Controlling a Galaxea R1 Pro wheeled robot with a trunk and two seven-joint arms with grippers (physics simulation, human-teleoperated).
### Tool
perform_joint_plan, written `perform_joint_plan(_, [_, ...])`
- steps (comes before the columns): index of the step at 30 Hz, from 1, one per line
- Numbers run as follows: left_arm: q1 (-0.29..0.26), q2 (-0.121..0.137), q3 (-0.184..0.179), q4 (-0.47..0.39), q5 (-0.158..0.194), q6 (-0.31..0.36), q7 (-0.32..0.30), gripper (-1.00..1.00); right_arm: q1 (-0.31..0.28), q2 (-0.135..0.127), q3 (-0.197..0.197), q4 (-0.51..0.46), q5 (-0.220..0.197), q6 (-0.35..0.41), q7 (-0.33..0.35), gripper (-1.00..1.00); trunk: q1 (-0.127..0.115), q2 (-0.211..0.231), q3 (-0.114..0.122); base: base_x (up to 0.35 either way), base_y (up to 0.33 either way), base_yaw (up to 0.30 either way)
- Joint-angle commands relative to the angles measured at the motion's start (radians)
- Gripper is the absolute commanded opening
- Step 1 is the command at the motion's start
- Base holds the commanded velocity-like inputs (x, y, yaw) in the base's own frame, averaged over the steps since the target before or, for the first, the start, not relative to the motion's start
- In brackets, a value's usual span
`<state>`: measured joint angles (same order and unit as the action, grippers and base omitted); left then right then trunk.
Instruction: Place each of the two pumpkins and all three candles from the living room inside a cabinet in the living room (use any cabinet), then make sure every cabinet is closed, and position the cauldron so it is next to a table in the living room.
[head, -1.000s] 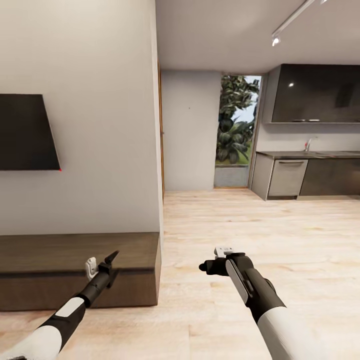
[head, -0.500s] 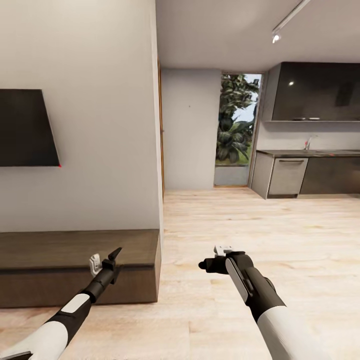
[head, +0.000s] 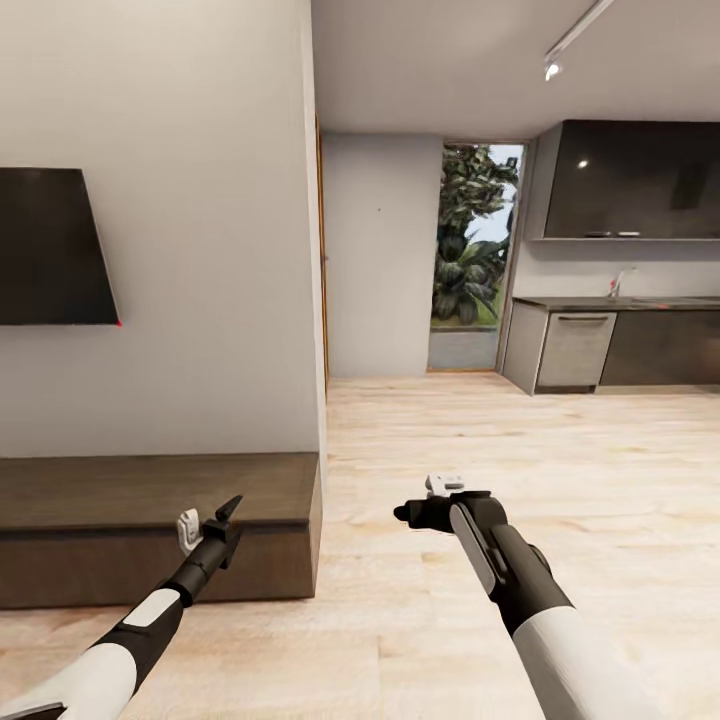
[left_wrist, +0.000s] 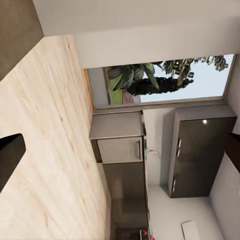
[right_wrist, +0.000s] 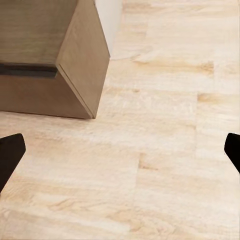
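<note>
- While neither pumpkins, candles nor cauldron appear ahead, the step in hand looks like travelling through the room to find them, so the base is best turned slowly enough for the head camera to sweep the floor and furniture.
- Of the task's things, the cabinet (head: 150, 525) sits low against the wall (head: 190, 250) at the robot's left, under a dark screen (head: 50, 250); its flat top carries nothing that I can see, and its front looks closed.
- Both arms are held low and forward, which suits driving; keeping them tucked should stop the left claw (head: 205, 522) from clipping the cabinet's corner, which it hovers just in front of.
- The left claw holds nothing; its fingers seem apart in the head view, and the left wrist view agrees, with dark tips at opposite edges.
- The right claw (head: 432, 505) hangs over bare wooden floor (head: 520, 440), empty, and the right wrist view shows its two dark fingertips (right_wrist: 10, 152) wide apart.
- That right wrist view also gives the cabinet's end panel (right_wrist: 85, 65) and a dark seam along its front close up, detail the head view renders only as a brown block.
- From the left wrist comes a tilted look at the kitchen cupboards (left_wrist: 197, 155) and window (left_wrist: 165, 80), showing cupboard handles the head view leaves faint.
- Only the head view ties it together: cabinet at left, kitchen counter (head: 610, 305) far right, well apart.
</note>
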<state>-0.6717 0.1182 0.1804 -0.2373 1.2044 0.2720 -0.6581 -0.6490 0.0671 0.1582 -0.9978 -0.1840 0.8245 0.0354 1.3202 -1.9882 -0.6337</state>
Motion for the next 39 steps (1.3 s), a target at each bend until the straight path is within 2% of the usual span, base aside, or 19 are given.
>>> perform_joint_plan(1, [-0.001, 0.0, 0.001, 0.001, 0.009, 0.009, -0.002, 1.0, -0.001, 0.0, 0.0, -0.009, 0.0, 0.005, 0.002, 1.0, 0.004, -0.008, -0.004, 0.0, 0.0, 0.0])
perform_joint_plan(4, [-0.001, 0.001, 0.001, 0.002, 0.009, 0.009, -0.003, 1.0, -0.001, 0.002, 0.001, -0.06, 0.0, 0.008, 0.001, 1.0, 0.015, -0.029, -0.014, 0.0, 0.0, 0.0])
perform_joint_plan(8, [-0.001, 0.001, 0.001, 0.002, 0.008, 0.009, -0.003, 1.0, -0.001, 0.008, 0.001, -0.08, 0.0, 0.008, 0.0, 1.0, 0.031, -0.057, -0.026, 0.0, 0.0, 0.0])
perform_joint_plan(30, [-0.001, 0.004, 0.003, 0.001, 0.012, 0.009, -0.003, 1.0, 0.0, 0.012, 0.004, -0.09, 0.002, 0.008, -0.003, 1.0, 0.115, -0.211, -0.095, 0.0, 0.0, 0.0])
perform_joint_plan(39, [-0.002, 0.009, 0.002, -0.005, 0.012, 0.012, -0.009, 1.0, 0.0, 0.013, 0.007, -0.089, 0.003, 0.008, -0.003, 1.0, 0.115, -0.211, -0.095, 0.002, 0.0, 0.0])
